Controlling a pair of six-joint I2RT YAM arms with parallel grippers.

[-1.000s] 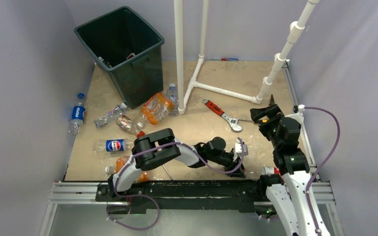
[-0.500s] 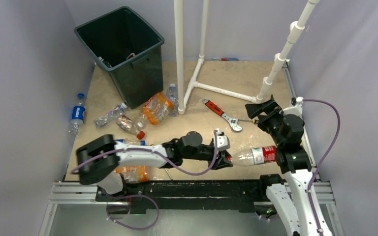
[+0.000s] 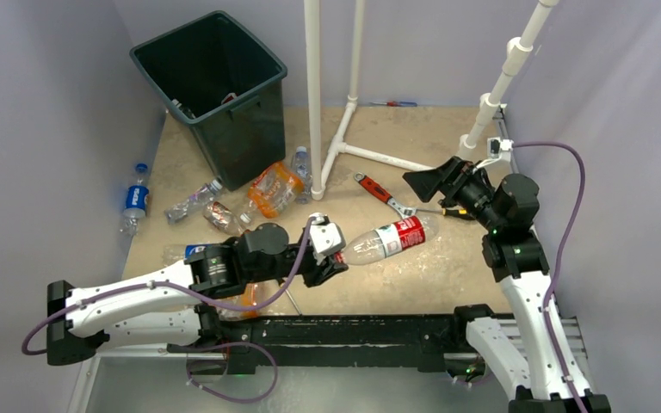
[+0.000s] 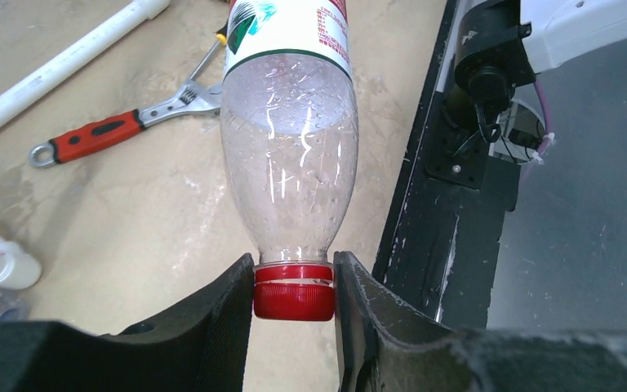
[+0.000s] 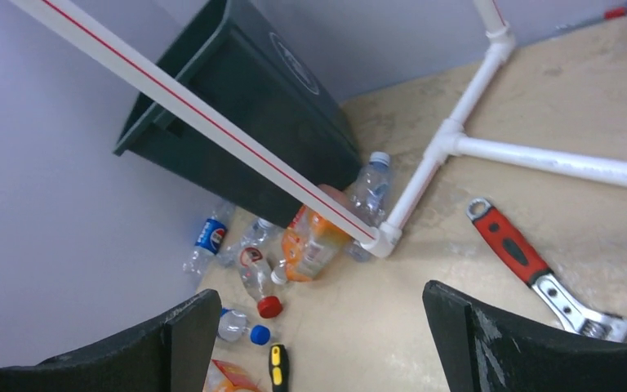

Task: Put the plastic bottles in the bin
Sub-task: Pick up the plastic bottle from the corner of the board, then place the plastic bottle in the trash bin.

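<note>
My left gripper (image 3: 334,255) (image 4: 293,292) is shut on the red cap (image 4: 293,291) of a clear plastic bottle (image 3: 385,239) (image 4: 290,163) with a red label. The bottle sticks out to the right over the middle of the table. Other plastic bottles lie at the left: a Pepsi one (image 3: 136,200) (image 5: 210,235), a crushed clear one (image 3: 191,200), a red-capped one (image 3: 226,219) (image 5: 260,282) and an orange-labelled one (image 3: 274,189) (image 5: 314,241). The dark bin (image 3: 241,142) (image 5: 286,106) stands at the far left. My right gripper (image 3: 426,182) (image 5: 320,298) hangs open and empty at the right.
A red wrench (image 3: 385,198) (image 4: 102,135) (image 5: 522,253) lies mid-table. A white pipe frame (image 3: 314,86) (image 5: 449,139) rises beside the bin. A screwdriver handle (image 5: 277,363) lies near the bottles. More bottles lie partly under my left arm (image 3: 191,251).
My left arm has swung from the near right to the middle-left, carrying the red-labelled bottle by its cap. My right gripper has moved further away and leftward, still open.
</note>
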